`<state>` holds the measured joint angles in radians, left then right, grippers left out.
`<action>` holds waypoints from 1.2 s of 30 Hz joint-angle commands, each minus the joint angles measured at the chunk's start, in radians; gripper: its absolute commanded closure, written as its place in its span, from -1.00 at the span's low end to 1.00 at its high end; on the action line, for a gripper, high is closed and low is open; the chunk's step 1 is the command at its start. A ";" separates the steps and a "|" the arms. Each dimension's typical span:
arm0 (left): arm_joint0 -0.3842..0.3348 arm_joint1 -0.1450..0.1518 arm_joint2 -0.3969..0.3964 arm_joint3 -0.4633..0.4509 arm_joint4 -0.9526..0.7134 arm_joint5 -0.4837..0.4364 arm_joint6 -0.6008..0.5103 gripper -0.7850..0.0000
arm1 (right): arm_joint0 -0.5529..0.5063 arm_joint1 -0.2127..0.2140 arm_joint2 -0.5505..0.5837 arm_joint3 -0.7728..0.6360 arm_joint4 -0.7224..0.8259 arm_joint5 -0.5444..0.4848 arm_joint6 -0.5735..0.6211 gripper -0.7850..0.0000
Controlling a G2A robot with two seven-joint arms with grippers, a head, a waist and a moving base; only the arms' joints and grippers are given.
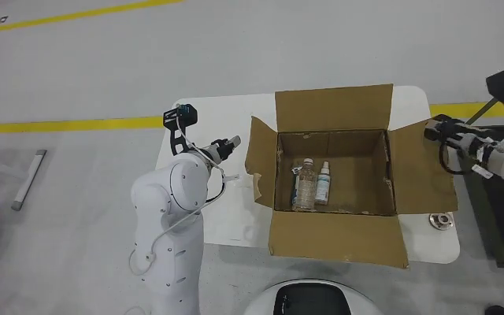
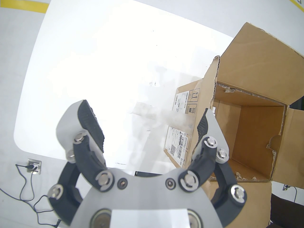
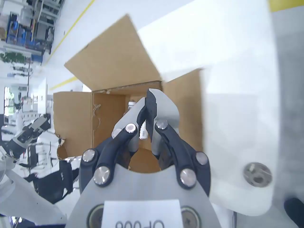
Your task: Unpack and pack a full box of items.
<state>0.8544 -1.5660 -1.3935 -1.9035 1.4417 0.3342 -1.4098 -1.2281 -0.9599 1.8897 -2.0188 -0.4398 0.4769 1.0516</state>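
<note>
An open cardboard box (image 1: pixel 335 110) stands on the white table (image 1: pixel 228 114) with all flaps folded out. On its floor lie a clear bottle (image 1: pixel 305 186) and, beside it, a white spray bottle (image 1: pixel 323 183). My left gripper (image 1: pixel 230 145) hovers over the table just left of the box's left flap; its fingers (image 2: pixel 91 122) are spread wide with nothing between them, and the box (image 2: pixel 256 129) lies beyond. My right gripper (image 1: pixel 432 128) hangs over the right flap. In the right wrist view it (image 3: pixel 149 106) is shut and empty, aimed at the box (image 3: pixel 111 60), where a bottle cap (image 3: pixel 131 104) peeks out.
A small round metal disc (image 1: pixel 441 220) sits on the table near its front right corner, also in the right wrist view (image 3: pixel 257 174). Bare tabletop (image 2: pixel 95 48) stretches left of the box. A yellow floor line (image 1: pixel 79 124) runs behind the table.
</note>
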 commanded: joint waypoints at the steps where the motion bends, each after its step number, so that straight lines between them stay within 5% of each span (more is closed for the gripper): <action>1: 0.000 0.000 0.000 0.000 0.000 0.000 0.000 -1.00 | -0.060 0.008 0.114 -0.026 -0.048 -0.003 0.049 1.00; 6: 0.000 0.000 0.000 0.000 0.000 0.000 0.000 -1.00 | -0.200 0.040 0.295 -0.093 -0.322 -0.076 0.273 1.00; 11: 0.000 0.000 0.000 0.000 0.000 0.000 0.000 -1.00 | -0.262 0.064 0.348 -0.123 -0.472 -0.210 0.484 0.92; 19: 0.000 0.000 0.000 0.000 0.000 0.000 0.000 -1.00 | -0.366 0.095 0.237 -0.057 -0.441 -0.336 0.484 0.13; 27: 0.000 0.000 0.000 0.000 0.000 0.000 0.000 -1.00 | -0.353 0.131 0.079 0.001 -0.413 -0.342 0.484 -0.16; 36: 0.000 0.000 0.000 0.000 0.000 0.000 0.000 -1.00 | -0.261 0.150 -0.095 0.067 -0.426 -0.333 0.484 -0.27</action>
<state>0.8544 -1.5660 -1.3935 -1.9035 1.4417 0.3342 -1.4098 -1.4966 -0.8109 1.8123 -1.9575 -0.8572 0.1476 1.5359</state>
